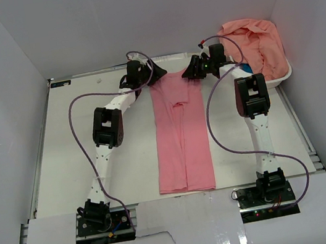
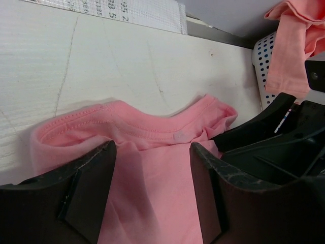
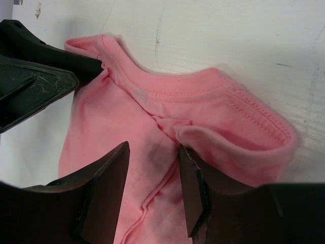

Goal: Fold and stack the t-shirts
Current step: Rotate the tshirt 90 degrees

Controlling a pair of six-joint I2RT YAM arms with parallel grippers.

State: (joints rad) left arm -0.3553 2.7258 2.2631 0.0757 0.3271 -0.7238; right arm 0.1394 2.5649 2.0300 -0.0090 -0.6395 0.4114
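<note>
One rose-pink t-shirt point(image 1: 180, 131) lies folded into a long narrow strip down the middle of the table, collar at the far end. My left gripper point(image 1: 154, 74) hovers open over the collar's left part point(image 2: 127, 124); cloth lies flat between its fingers point(image 2: 96, 188) with nothing pinched. My right gripper point(image 1: 191, 71) is at the collar's right side, jaws apart point(image 3: 152, 160). A raised fold of the shoulder point(image 3: 233, 147) lies just beyond its right finger point(image 3: 195, 193). More salmon t-shirts point(image 1: 256, 40) are heaped in the basket.
The white slotted basket point(image 1: 286, 78) sits at the far right corner, close behind the right arm, and shows in the left wrist view point(image 2: 264, 56). The two gripper heads are close together over the collar. White walls enclose the table.
</note>
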